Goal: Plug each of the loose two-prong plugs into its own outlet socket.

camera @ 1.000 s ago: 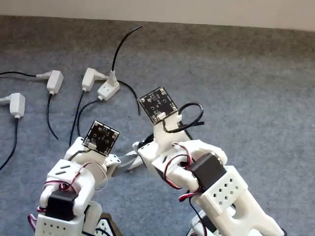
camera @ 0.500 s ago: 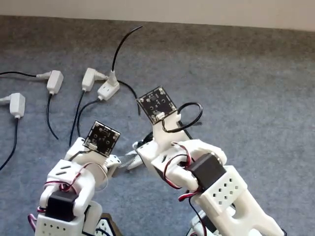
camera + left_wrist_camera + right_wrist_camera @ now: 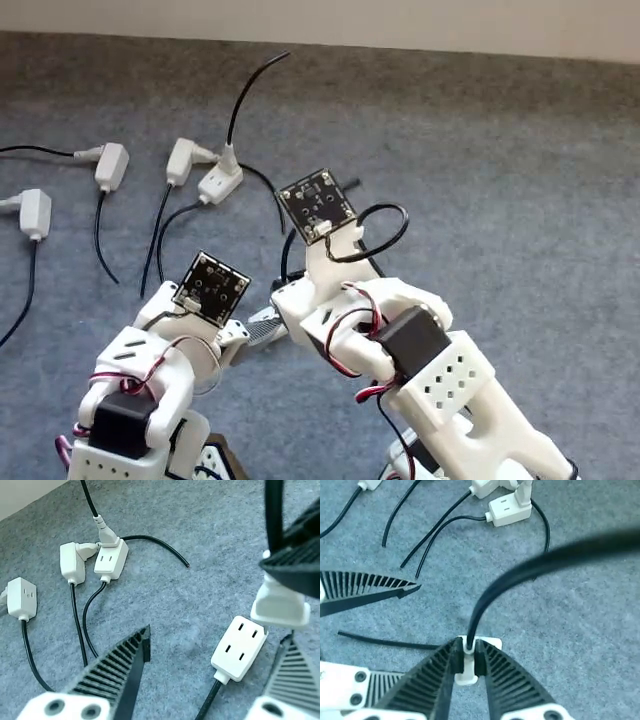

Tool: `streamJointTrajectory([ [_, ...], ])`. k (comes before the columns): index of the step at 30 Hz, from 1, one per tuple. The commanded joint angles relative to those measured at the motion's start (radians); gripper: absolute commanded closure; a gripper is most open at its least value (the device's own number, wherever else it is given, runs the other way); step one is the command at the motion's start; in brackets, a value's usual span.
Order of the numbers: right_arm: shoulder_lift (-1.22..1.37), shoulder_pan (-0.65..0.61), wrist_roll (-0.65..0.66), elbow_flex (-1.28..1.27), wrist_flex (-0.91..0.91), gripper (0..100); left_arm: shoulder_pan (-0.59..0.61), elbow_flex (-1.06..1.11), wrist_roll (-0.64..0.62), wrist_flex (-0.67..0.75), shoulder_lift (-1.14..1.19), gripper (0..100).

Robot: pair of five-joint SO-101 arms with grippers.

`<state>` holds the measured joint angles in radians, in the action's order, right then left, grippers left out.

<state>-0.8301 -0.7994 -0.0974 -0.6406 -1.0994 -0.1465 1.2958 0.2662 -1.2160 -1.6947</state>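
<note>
Grey carpet surface, cords everywhere. Your right hand (image 3: 468, 652) is clamped on the white plug (image 3: 280, 605), just beside the near socket (image 3: 239, 647). Your left hand (image 3: 217, 637) gapes wide around that socket, holding nothing. I'd line the plug up with the slots, brace the socket, then push straight.

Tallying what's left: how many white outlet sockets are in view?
5. On the carpet beyond the arms: first socket, second socket, third socket and fourth socket, left to right. The fifth socket lies beneath the arms, by the held plug. More may be hidden.

Grey carpet (image 3: 500, 150) (short pile) meets a pale wall (image 3: 400, 20).
</note>
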Motion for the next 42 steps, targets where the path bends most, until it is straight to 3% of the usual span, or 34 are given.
streamJointTrajectory([
  [1, 0.002, 0.039, -0.008, 0.044, 0.039, 99.2, -0.061, -0.047, -0.011, -0.02, -0.001, 62],
  [9, 0.002, 0.028, -0.011, 0.044, 0.038, 99.2, -0.104, -0.062, -0.008, -0.04, -0.001, 62],
  [14, 0.002, -0.087, -0.054, 0.044, 0.001, 99.2, -0.096, -0.018, -0.011, 0.068, 0.007, 62],
  [20, 0.001, -0.097, -0.049, 0.053, -0.061, 99.2, 0.056, 0.074, -0.006, 0.189, 0.008, 62],
  [33, -0.004, 0.076, -0.002, 0.05, -0.074, 99.2, 0.068, 0.076, -0.005, 0.187, 0.007, 62],
  [39, -0.008, 0.082, -0.002, 0.056, -0.16, 99.2, 0.073, 0.076, -0.005, 0.189, 0.001, 62],
  [42, 0.001, 0.084, -0.002, 0.048, -0.163, 99.2, 0.177, 0.056, -0.005, 0.199, 0.001, 62],
])
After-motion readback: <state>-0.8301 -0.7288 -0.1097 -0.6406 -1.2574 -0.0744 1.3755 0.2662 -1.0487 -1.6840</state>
